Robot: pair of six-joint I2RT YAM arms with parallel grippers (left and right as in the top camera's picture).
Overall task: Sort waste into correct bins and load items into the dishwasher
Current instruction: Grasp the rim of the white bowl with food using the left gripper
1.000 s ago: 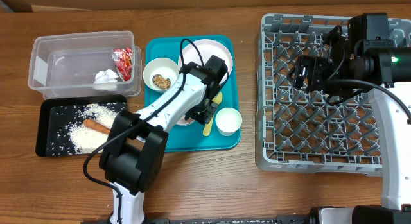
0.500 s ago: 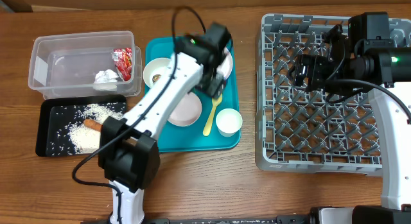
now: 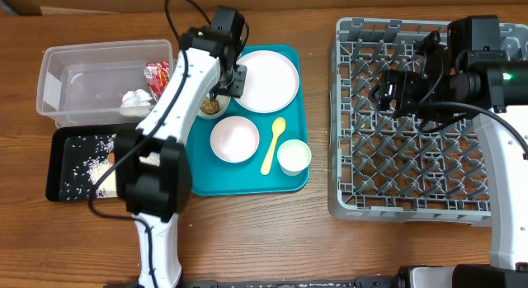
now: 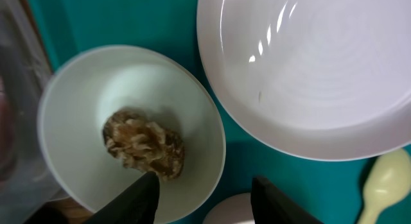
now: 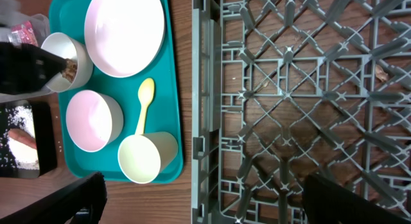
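Observation:
My left gripper (image 3: pixel 232 78) is open and empty, hovering over a white bowl (image 4: pixel 128 121) that holds brownish scraps (image 4: pixel 144 142) at the teal tray's back left. One finger is over the bowl's inside, the other over the tray beside it (image 4: pixel 209 201). The pale plate (image 3: pixel 266 80) lies to the bowl's right. An empty white bowl (image 3: pixel 234 139), the yellow spoon (image 3: pixel 274 145) and the white cup (image 3: pixel 294 156) sit nearer the front. My right gripper (image 3: pixel 396 94) is open and empty above the grey dish rack (image 3: pixel 421 181).
The clear tub (image 3: pixel 82 73) at the left holds the red wrapper (image 3: pixel 157 77) and white napkin (image 3: pixel 136 98). The black tray (image 3: pixel 66 168) in front of it holds rice (image 3: pixel 87 148) and a sausage piece (image 5: pixel 22 137); my left arm crosses its right end.
My left gripper has swung from over the empty bowl at the tray's middle to the back left, over the scrap bowl. The empty bowl now shows fully. The right arm has not moved.

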